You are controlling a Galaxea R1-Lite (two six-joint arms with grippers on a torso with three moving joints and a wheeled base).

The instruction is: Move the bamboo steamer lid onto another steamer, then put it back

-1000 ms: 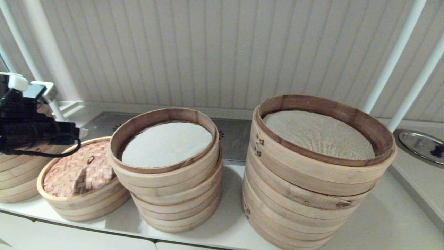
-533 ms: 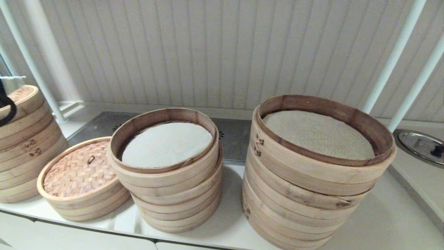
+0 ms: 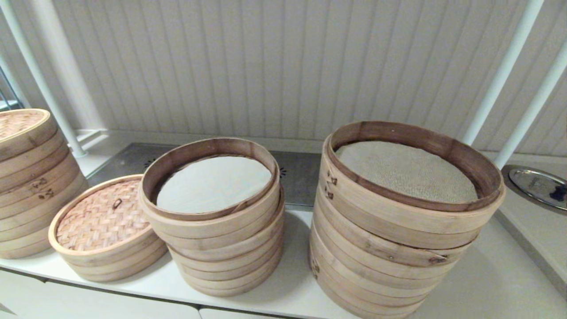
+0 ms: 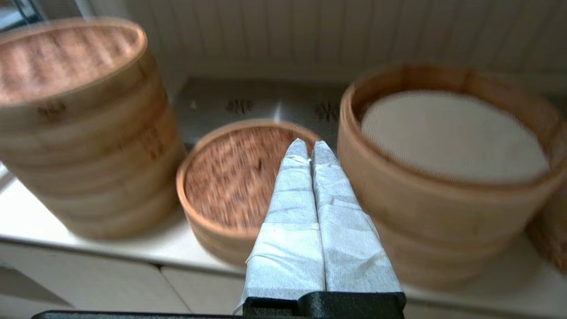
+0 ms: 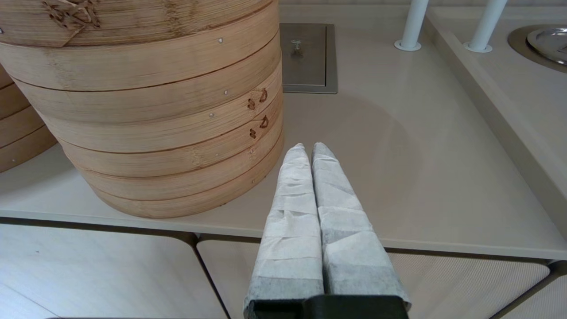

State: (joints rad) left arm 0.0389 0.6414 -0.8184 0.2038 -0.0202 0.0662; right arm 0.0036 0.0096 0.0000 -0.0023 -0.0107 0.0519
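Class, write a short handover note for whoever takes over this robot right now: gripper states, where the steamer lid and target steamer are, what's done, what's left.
Left gripper: shut, empty, short of the counter's front edge, facing the lid.
Right gripper: shut, empty, parked before the wide tall steamer stack.
Round pinkish-brown woven bamboo lid: sits on the low steamer.
Medium pale bamboo stack with white liner: uncovered.
Done: cannot tell from this layout.
Left: if nothing moved yet, carry lid to medium stack, then return it.

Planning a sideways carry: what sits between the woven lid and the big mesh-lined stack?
In the head view, only the white-lined steamer stack stands between the bamboo steamer lid and the mesh-lined stack.
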